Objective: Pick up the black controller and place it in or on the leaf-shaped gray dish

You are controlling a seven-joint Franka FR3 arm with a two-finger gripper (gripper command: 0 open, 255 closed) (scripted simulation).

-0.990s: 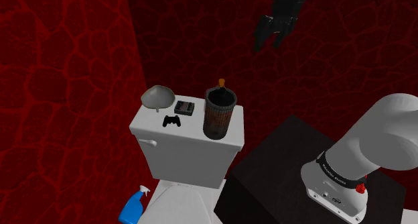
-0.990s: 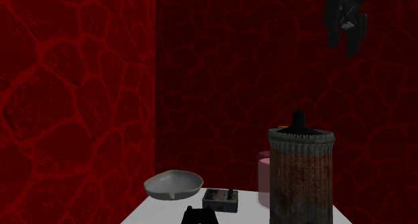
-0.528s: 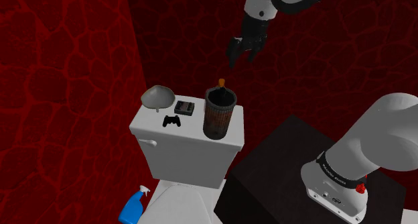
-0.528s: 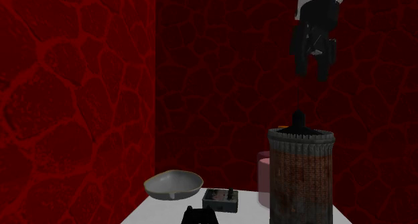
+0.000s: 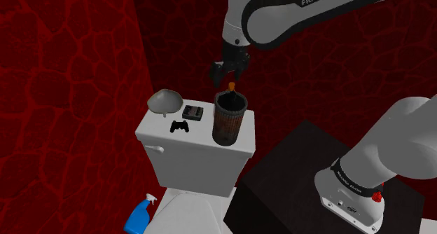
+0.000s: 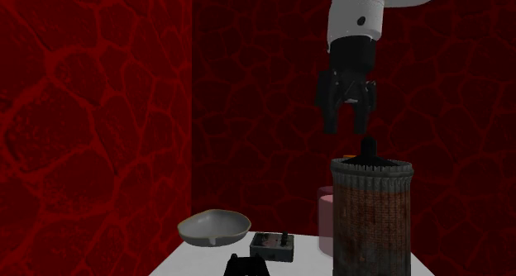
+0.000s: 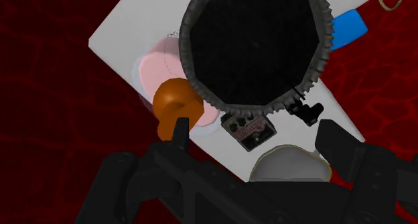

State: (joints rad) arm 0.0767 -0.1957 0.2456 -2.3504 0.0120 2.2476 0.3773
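Observation:
The black controller [image 5: 180,126] lies on the white toilet tank lid [image 5: 162,127], in front of the leaf-shaped gray dish [image 5: 165,100], which is empty. The second exterior view has the dish [image 6: 213,226] at the lid's left and the controller [image 6: 245,268] at the bottom edge. My gripper [image 5: 224,75] hangs open and empty just above the tall brick-patterned bin, well to the shoulder view's right of the controller. In the second exterior view the gripper [image 6: 347,127] points down with its fingers apart. Looking along the gripper [image 7: 254,132], I see the controller [image 7: 307,110] and dish [image 7: 289,163] beyond the bin.
A tall brick-patterned bin [image 5: 227,118] stands on the lid's right part. A pink container with an orange top [image 7: 175,107] sits behind it. A small grey box with knobs [image 5: 193,113] lies between dish and bin. A blue spray bottle [image 5: 140,215] stands below. Red walls close in behind.
The arm has come down and toward the shoulder view's left, bringing the open gripper from high up to just above the bin. Nothing on the lid has moved.

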